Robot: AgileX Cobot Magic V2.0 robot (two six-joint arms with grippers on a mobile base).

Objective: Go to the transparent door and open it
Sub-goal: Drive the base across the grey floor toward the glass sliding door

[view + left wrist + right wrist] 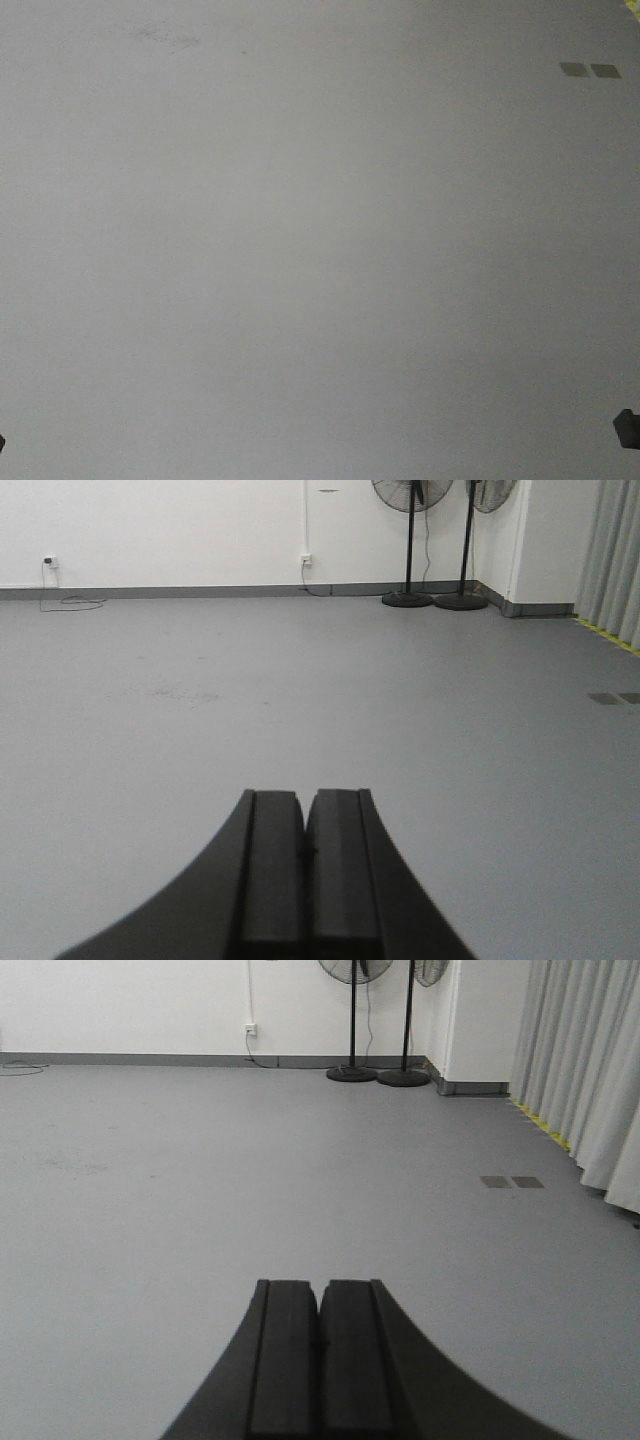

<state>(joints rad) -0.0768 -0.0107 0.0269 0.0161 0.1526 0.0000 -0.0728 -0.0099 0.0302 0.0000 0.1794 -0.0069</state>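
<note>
you have no transparent door in any view yet, only grey floor (450, 730), two fans (409, 598) and curtains (570, 1060). your left pincer (305, 825) and right pincer (320, 1310) are both pressed together, holding nothing. expect a stiff, heavy-swinging panel, slick and breakable: grip its handle or frame edge, never the pane.

Grey floor (150, 730), standing fans (408, 599), curtains (575, 1070)

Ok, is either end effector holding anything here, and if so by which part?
Nothing is held. The left end effector and the right end effector are both shut and empty, pointing out over the grey floor.
</note>
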